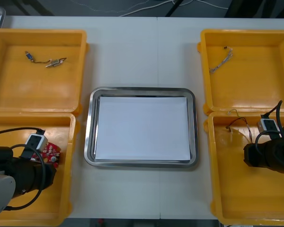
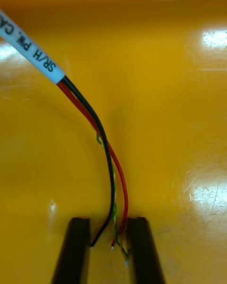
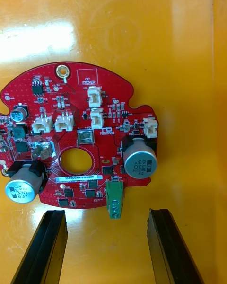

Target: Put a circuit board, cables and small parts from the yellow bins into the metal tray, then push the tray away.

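- Over the near-left yellow bin (image 1: pixel 61 189), the left gripper (image 3: pixel 108 213) hangs with its claw released. The black fingers are spread wide, probably to let a board's edge pass between them.
- The circuit board (image 3: pixel 75 142) lies flat on that bin's floor, parts upward, just beyond the fingertips. Its green connector (image 3: pixel 114 203) points into the gap and touches neither finger.
- That line-up suits a grasp on the board's near edge, and a short advance should bring the edge between the fingers.
- At the right, the right gripper (image 2: pixel 109 220) sits low over the near-right yellow bin (image 1: pixel 236 189). Its claw is drawn narrow but not clenched, a gap that suits thin wire.
- The red and black cable (image 2: pixel 112 170) lies on that bin's floor and runs away from the fingers to a white label sleeve (image 2: pixel 33 47). Its loose ends rest between the fingers, the black one at or just beside one finger.
- The metal tray (image 1: pixel 87 142), white inside, sits between the bins, well apart from both grippers, with nothing from the bins in it.
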You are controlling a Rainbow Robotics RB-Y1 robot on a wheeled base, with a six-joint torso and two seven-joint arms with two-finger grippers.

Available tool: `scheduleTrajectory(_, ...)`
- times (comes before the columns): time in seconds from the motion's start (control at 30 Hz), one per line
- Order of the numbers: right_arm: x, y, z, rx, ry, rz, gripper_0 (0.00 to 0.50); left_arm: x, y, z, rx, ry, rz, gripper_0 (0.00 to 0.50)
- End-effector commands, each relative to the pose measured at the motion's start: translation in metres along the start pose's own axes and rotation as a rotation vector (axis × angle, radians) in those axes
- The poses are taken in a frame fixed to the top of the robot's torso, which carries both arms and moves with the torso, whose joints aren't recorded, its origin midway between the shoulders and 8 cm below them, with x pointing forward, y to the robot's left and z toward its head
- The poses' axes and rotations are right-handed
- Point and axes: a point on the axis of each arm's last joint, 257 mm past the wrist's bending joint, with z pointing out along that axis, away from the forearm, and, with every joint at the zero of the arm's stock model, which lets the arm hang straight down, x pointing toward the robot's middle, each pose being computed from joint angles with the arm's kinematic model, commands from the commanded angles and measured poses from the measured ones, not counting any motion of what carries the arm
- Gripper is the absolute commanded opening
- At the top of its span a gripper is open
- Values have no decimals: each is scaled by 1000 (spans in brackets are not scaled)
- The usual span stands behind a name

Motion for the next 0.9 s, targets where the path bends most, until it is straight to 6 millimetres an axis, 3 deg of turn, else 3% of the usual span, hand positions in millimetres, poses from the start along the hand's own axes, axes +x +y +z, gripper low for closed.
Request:
scheduleTrajectory(0.03,17,6,8,-9,24,-33,0,-5,-15,-4,20,-28,34,500)
scheduleTrajectory(0.4,-10,6,-4,-2,3,-42,0,-17,-16,9,28,-44,37,500)
scheduleTrajectory(0.6,-18,4,-20,12,7,-55,0,-19,-21,12,34,-46,42,500)
scheduleTrajectory(0.7,-18,1,-30,22,17,-64,0,-20,-20,13,30,-45,45,468)
scheduleTrajectory(0.8,-15,-2,-43,34,39,-70,0,-20,-21,14,28,-47,47,356)
scheduleTrajectory(0.83,-13,-4,-50,37,52,-72,0,-20,-22,15,29,-48,48,240)
scheduleTrajectory(0.87,-11,-3,-55,33,60,-73,0,-20,-22,15,30,-46,47,167)
scheduleTrajectory(0.9,-10,-3,-57,31,64,-73,0,-20,-22,15,30,-46,47,132)
